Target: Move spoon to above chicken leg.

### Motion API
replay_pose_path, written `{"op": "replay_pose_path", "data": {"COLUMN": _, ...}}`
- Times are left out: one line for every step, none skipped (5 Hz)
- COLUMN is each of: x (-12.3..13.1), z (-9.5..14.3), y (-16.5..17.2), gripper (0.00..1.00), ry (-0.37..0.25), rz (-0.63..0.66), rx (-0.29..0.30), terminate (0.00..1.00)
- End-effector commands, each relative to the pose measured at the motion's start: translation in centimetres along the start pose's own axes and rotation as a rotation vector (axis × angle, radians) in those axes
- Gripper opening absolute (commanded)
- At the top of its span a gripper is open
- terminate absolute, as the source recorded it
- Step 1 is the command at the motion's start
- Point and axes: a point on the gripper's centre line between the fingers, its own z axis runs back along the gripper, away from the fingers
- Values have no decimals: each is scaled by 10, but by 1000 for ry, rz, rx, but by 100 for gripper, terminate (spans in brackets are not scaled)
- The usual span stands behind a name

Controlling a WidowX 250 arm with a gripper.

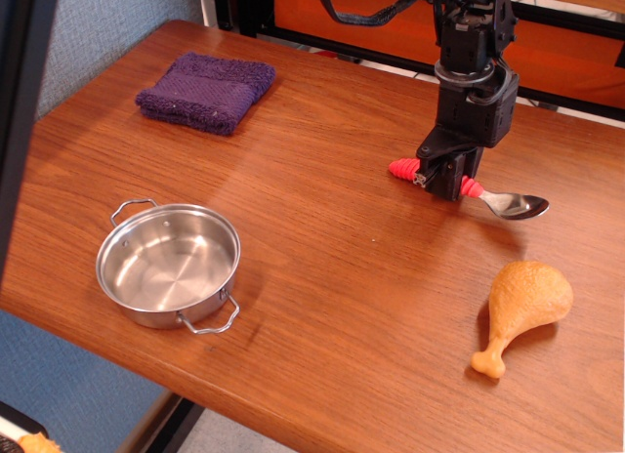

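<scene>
Spoon [476, 188]: pinched by handle in gripper [448, 183]. Chicken leg [521, 308]: below-right. Risk: spoon could be tilted or dropped if released high.

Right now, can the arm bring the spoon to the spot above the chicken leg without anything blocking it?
Probably yes. The gripper holds the spoon just up-left of the chicken leg, and only bare table lies between them.
</scene>
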Motion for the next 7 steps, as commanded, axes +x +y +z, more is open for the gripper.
{"op": "replay_pose_path", "data": {"x": -1, "z": 21, "y": -15, "gripper": 0, "ry": 14, "rz": -19, "rx": 60, "terminate": 0}}
{"op": "replay_pose_path", "data": {"x": -4, "z": 22, "y": -16, "gripper": 100, "ry": 11, "rz": -13, "rx": 42, "terminate": 0}}
{"op": "replay_pose_path", "data": {"x": -6, "z": 30, "y": -16, "gripper": 100, "ry": 3, "rz": 8, "rx": 39, "terminate": 0}}
{"op": "replay_pose_path", "data": {"x": -6, "z": 41, "y": -16, "gripper": 100, "ry": 10, "rz": 28, "rx": 55, "terminate": 0}}
{"op": "replay_pose_path", "data": {"x": -8, "z": 57, "y": -17, "gripper": 100, "ry": 35, "rz": 178, "rx": 95, "terminate": 0}}
{"op": "replay_pose_path", "data": {"x": -14, "z": 73, "y": -19, "gripper": 100, "ry": 44, "rz": 423, "rx": 168, "terminate": 0}}
{"op": "replay_pose_path", "data": {"x": -24, "z": 84, "y": -22, "gripper": 100, "ry": 132, "rz": 661, "rx": 200, "terminate": 0}}
